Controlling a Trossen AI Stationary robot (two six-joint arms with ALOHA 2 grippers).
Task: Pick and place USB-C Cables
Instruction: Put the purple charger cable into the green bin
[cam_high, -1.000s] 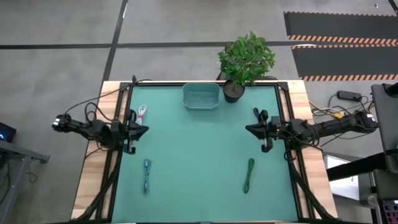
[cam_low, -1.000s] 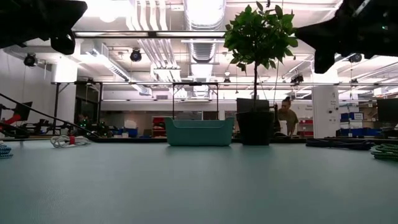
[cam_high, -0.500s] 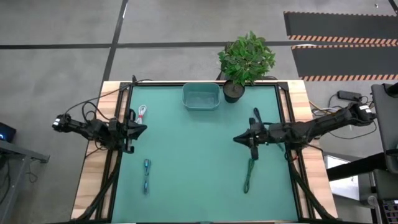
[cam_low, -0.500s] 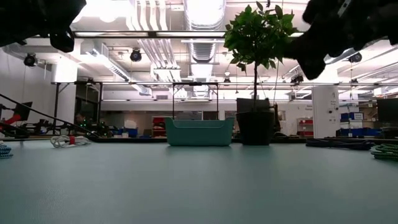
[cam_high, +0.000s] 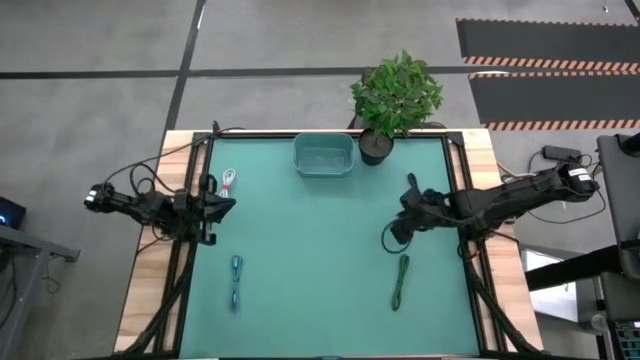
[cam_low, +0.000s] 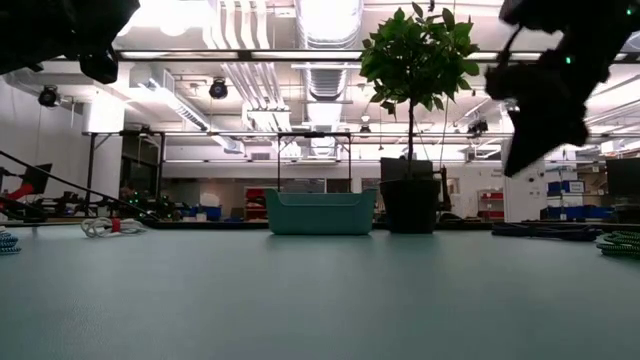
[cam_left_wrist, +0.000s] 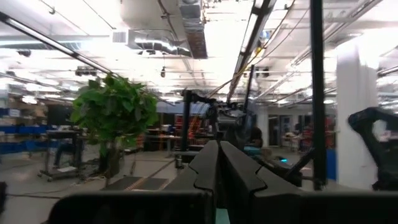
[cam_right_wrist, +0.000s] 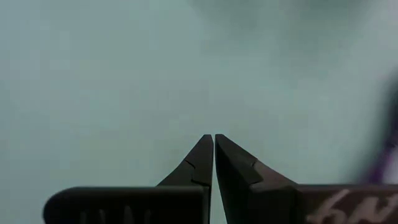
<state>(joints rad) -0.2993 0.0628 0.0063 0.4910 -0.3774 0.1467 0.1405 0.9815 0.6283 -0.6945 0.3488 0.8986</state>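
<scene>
The counter (cam_high: 320, 250) wears a smooth matte teal mat framed in pale wood. 4 thin bundled USB-C cables lie on it. The green cable (cam_high: 400, 281), braided-looking, lies front right, its long axis running front to back with a slight tilt. The blue cable (cam_high: 236, 282) lies front left, also lengthwise front to back. The white and red cable (cam_high: 230, 181) is a small loop near the back left. A rounded teal plastic bin (cam_high: 324, 154) and a leafy potted plant (cam_high: 396, 98) stand at the back.

The right gripper (cam_high: 390, 240) hangs just behind the green cable, fingers pressed together, empty. The left gripper (cam_high: 232, 207) waits at the left edge, likewise closed on nothing. In the low view the green cable is cut off at the picture's edge.
</scene>
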